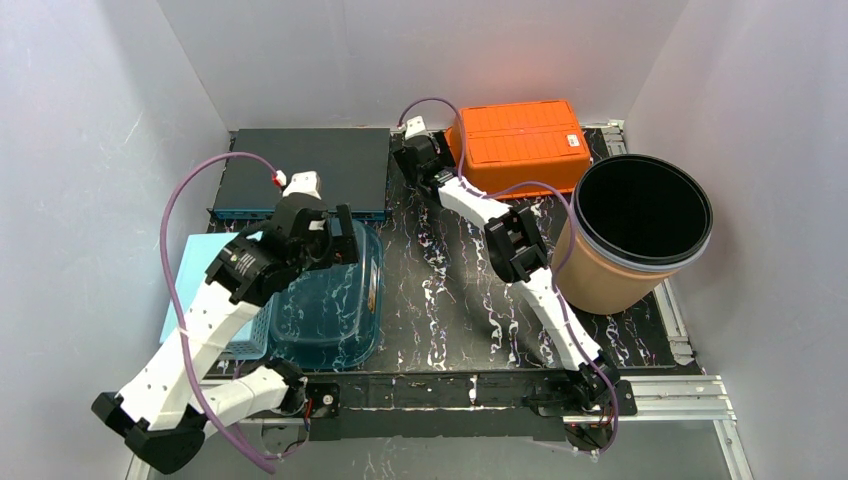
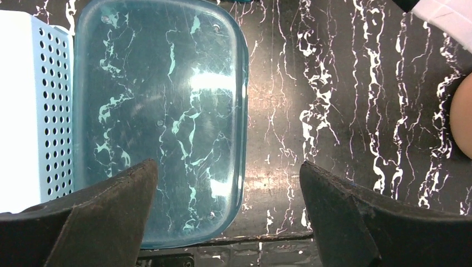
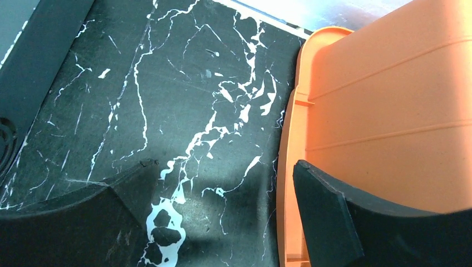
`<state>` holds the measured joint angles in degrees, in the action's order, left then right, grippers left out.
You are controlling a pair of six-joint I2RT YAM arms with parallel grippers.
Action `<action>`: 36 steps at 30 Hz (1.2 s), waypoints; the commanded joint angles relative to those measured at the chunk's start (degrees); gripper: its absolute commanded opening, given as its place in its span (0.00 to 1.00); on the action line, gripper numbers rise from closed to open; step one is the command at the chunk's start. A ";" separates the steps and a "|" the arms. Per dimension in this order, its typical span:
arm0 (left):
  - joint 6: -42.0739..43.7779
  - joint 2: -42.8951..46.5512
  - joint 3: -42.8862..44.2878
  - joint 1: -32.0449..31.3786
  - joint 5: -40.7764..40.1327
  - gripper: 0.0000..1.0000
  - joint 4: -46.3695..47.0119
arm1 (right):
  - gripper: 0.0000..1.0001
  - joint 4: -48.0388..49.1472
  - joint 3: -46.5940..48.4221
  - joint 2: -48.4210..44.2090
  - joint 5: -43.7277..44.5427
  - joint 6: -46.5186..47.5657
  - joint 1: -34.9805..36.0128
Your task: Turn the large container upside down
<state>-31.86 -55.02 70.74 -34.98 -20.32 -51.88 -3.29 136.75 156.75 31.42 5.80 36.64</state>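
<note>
Two arms reach over the black marbled table [image 1: 450,300], and neither touches the large container [image 1: 600,285]. The right arm stretches long from its base at 5 o'clock toward 12, its forearm passing just beside the container's wall. The right gripper [image 1: 418,152] hangs with jaws spread wide and empty, one finger [image 3: 345,233] above the edge of the orange crate [image 1: 520,145]. The left arm bends up from 7 o'clock, and the left gripper [image 2: 228,172] hovers, likewise released and holding nothing, above the clear blue tub [image 1: 330,300], which lies beside a pale perforated basket [image 1: 215,300]. The large container stands at 3 o'clock, upright with its mouth up: a tan drum with a grey rim band and a black inside. It is near the right wall, its base by the metal rail [image 1: 680,325] at the table's edge, and the crate sits close at its 11 o'clock. Bare tabletop lies toward its 9 o'clock, between the two arms.
</note>
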 commanded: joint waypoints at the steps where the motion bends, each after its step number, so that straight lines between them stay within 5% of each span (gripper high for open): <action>1: -1.66 -3.68 3.69 0.44 -1.13 0.97 -4.63 | 0.99 5.30 2.73 1.14 0.94 -1.61 -1.29; 16: -18.22 -5.76 1.49 0.44 -2.68 0.97 -7.68 | 0.99 7.57 -4.03 -2.06 2.33 -10.30 -5.33; 31: -21.03 -5.48 1.19 0.49 -3.20 0.96 -8.15 | 0.99 11.38 -19.63 -11.52 -3.16 -13.77 -10.07; 36: -20.78 -6.21 1.44 0.44 -2.32 0.96 -7.98 | 0.99 10.14 -19.43 -11.84 2.04 -13.68 -10.17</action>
<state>-52.10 -61.08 72.36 -34.94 -21.58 -58.48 7.07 117.30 147.89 29.32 -8.01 26.50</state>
